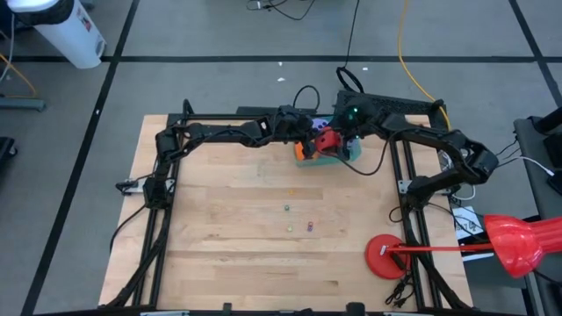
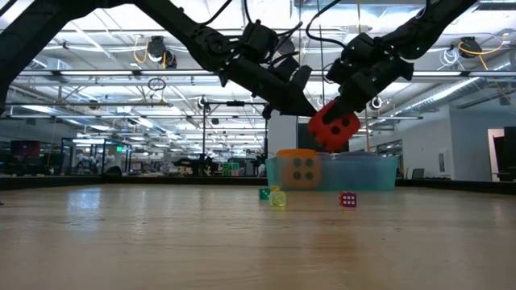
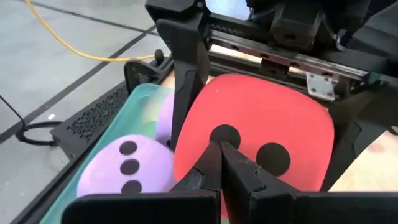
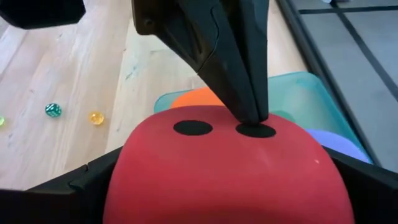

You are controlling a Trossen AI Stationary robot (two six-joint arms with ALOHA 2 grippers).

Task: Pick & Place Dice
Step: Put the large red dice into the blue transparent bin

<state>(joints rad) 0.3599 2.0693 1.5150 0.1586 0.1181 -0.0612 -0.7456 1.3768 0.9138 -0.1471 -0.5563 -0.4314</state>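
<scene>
Right gripper (image 2: 337, 121) open around the soft red cube die with dark pips (image 2: 334, 127), held in the air above the translucent teal plastic bin (image 2: 371, 172). Left gripper (image 3: 221, 163), fingers together, tips pinching the red die's face. Below them in the bin: orange die (image 2: 298, 168), lavender-purple die (image 3: 127, 167).

Red die (image 4: 230, 168) in my left gripper: matt, soft, felt-like skin, flat black pips. Lavender die (image 3: 127, 168) likewise matt and plush. Bin (image 3: 134, 102): translucent teal plastic, smooth, faint sheen. Table (image 1: 237, 219): pale wood, visible grain, satin finish. My left gripper (image 3: 221, 171) fingers: dark matt plastic. Small dice (image 2: 348, 199) on the table: glossy, see-through.
</scene>
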